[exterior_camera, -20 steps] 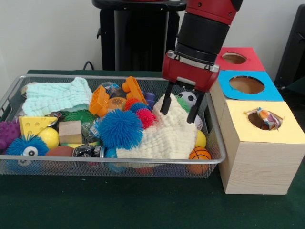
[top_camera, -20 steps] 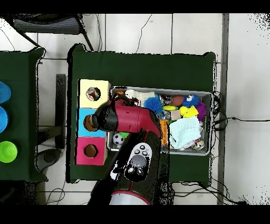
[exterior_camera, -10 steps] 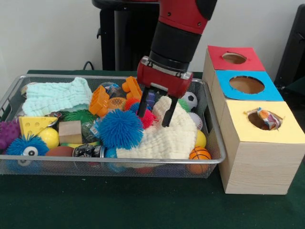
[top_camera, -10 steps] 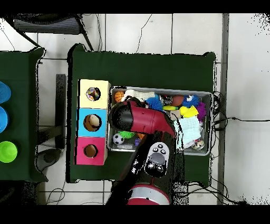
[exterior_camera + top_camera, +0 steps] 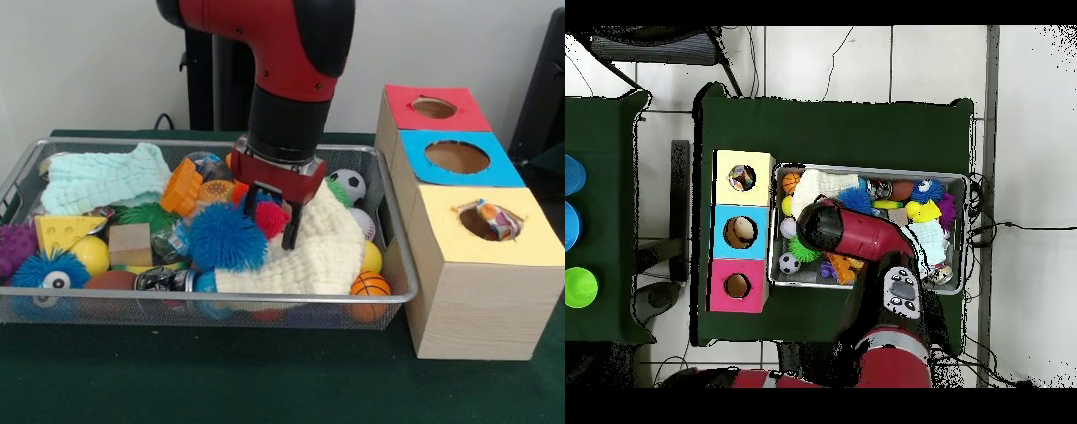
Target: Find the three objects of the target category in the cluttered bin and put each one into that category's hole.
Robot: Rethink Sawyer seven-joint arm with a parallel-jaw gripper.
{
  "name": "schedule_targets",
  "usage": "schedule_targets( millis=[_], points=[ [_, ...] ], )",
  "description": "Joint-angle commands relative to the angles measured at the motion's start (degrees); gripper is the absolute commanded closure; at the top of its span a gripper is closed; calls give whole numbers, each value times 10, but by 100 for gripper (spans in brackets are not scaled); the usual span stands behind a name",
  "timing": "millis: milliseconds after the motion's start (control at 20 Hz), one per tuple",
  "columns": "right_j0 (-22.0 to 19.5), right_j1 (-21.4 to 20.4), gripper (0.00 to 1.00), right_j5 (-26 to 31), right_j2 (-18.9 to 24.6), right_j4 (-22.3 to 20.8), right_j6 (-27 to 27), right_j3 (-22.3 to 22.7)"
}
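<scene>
The gripper (image 5: 271, 221) is hanging over the middle of the wire-mesh bin (image 5: 265, 302), its fingers (image 5: 290, 231) spread and gripping nothing, tips at the red spiky ball (image 5: 271, 217) and cream waffle cloth (image 5: 311, 256). At 3 o'clock from the bin, a crumpled white wrapper (image 5: 491, 218) with coloured spots is sitting in the yellow-surrounded hole (image 5: 478, 225).

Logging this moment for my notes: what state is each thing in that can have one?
gripper: open, empty, low over the toys
wire-mesh bin: full of clutter
yellow hole: spotted wrapper poking out
blue hole: nothing visible inside
red hole: nothing visible inside
cream waffle cloth: rumpled
mint waffle cloth: rumpled
</scene>
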Motion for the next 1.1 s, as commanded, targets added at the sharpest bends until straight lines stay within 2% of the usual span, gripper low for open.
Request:
schedule_targets(
  millis=[50,300,600,750,950,1000,1100],
  points=[
    [-40,22,0,-32,118,-15,45,85],
    [-69,19,0,-64,165,-3,73,118],
    [-114,51,0,-114,225,-5,82,120],
    [-117,63,0,-131,230,-9,85,115],
    [-103,78,0,-162,216,-20,84,101],
    [-97,79,100,-174,210,-24,82,99],
    [-80,78,100,-172,191,-27,76,91]
  ],
)
